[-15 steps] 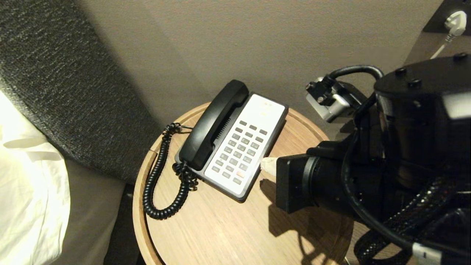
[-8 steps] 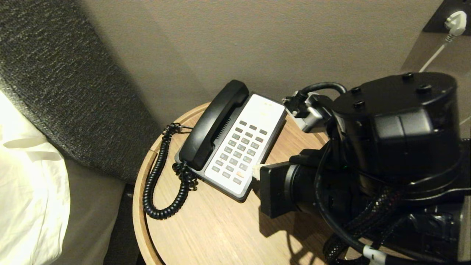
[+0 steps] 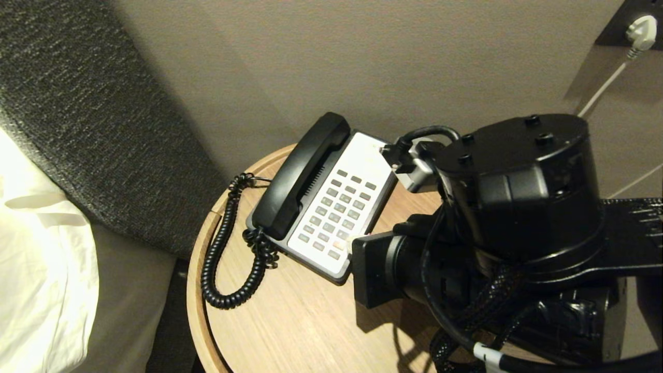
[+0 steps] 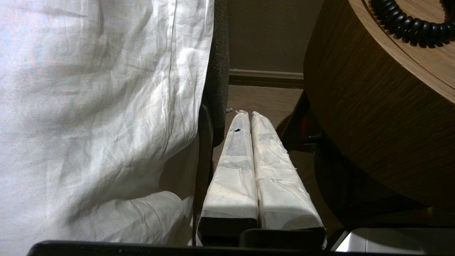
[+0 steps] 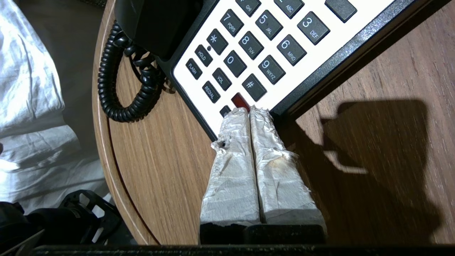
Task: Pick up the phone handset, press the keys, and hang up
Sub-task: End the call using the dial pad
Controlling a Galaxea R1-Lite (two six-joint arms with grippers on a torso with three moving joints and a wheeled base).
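Note:
The glossy black phone handset (image 3: 300, 175) lies in its cradle on the black-and-white phone base (image 3: 339, 207), its coiled cord (image 3: 222, 259) looping over the round wooden table (image 3: 290, 321). My right gripper (image 3: 354, 241) is shut and holds nothing. Its taped fingertips (image 5: 241, 113) hover over the near corner of the keypad (image 5: 256, 53), right at the red key (image 5: 239, 101). The handset's end (image 5: 156, 25) shows dark beside the keys. My left gripper (image 4: 248, 114) is shut and parked low between the bed and the table.
A bed with a white sheet (image 3: 36, 269) and a dark padded headboard (image 3: 77, 114) stands left of the table. The wall is right behind the phone. A white plug (image 3: 639, 28) and cable sit at the upper right. The table's curved side (image 4: 369, 117) rises beside the left gripper.
My right arm has moved left across the table. Its fingertips went from beside the phone base's edge to over the keypad's near corner. The handset and left arm stayed still.

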